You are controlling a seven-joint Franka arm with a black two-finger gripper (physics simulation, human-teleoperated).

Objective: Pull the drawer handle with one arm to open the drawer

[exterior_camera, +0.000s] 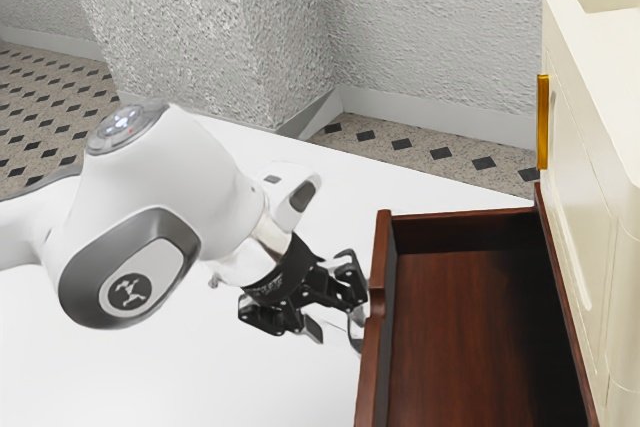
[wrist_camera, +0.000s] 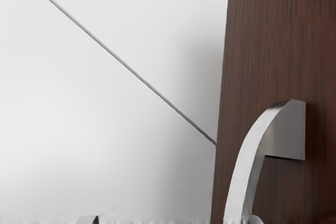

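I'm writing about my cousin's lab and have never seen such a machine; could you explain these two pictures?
The white machine is a robot arm, seen from its side in the exterior view. At its end is a black two-finger gripper. The wrist view comes from a camera on that hand, looking at the drawer's curved metal handle. The brown drawer stands open beside the cream cabinet, over a white surface. Nothing is gripped: the fingers are apart near the handle.

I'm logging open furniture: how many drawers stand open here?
1: the brown drawer, between the cream cabinet and the gripper, its metal handle on its front. Others may be hidden, since the exterior view cuts the cabinet off.
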